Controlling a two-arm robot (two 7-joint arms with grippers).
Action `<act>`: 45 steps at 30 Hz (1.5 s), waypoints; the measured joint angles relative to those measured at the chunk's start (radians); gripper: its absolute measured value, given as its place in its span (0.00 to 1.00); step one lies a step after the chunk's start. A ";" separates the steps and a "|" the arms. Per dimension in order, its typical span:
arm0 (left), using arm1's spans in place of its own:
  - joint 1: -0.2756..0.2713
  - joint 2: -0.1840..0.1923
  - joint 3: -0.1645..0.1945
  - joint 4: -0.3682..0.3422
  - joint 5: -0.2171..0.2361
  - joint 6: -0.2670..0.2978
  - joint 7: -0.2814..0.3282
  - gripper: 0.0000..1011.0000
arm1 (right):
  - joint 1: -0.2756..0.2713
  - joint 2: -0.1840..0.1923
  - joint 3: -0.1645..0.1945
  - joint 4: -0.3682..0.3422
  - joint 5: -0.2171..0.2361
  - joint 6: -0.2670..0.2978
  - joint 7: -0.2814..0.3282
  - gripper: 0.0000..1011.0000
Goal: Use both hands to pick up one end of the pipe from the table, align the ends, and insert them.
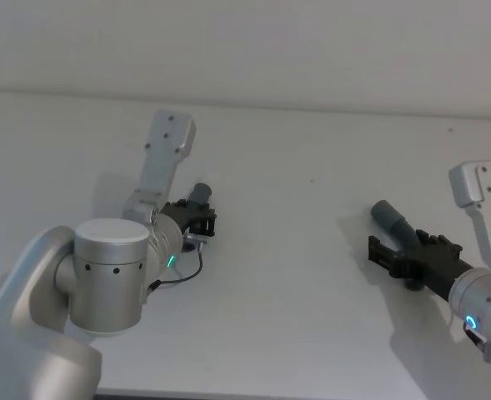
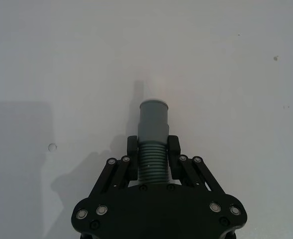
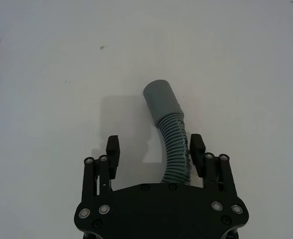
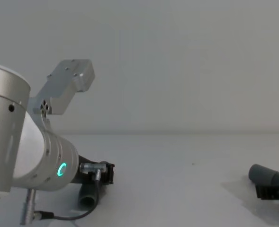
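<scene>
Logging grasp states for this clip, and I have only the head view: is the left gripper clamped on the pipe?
Observer: Yes. The left wrist view shows the left gripper shut on the pipe at its ribbed part, just behind the left cuff.
Operator: And the right one?
Observer: The right gripper is open; the pipe runs between its fingers, near one and apart from the other.
Operator: Does its cuff point straight ahead?
Observer: No, the right cuff leans aside where the ribs bend.

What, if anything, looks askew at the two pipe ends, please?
The left gripper clamps the pipe centrally, but in the right gripper, jaws open, it bends off-centre beside one finger, its cuff tilted.
</scene>
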 joint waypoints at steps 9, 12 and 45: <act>0.000 0.000 0.000 0.000 0.000 0.000 0.000 0.34 | 0.001 -0.002 -0.001 0.001 -0.005 0.001 -0.001 0.61; 0.000 0.000 0.000 0.000 0.000 0.000 0.000 0.34 | 0.001 -0.002 -0.002 0.002 -0.005 0.001 -0.001 0.49; -0.024 -0.006 0.019 -0.001 0.026 -0.007 0.009 0.34 | 0.007 -0.011 0.003 0.009 0.001 -0.065 0.033 0.16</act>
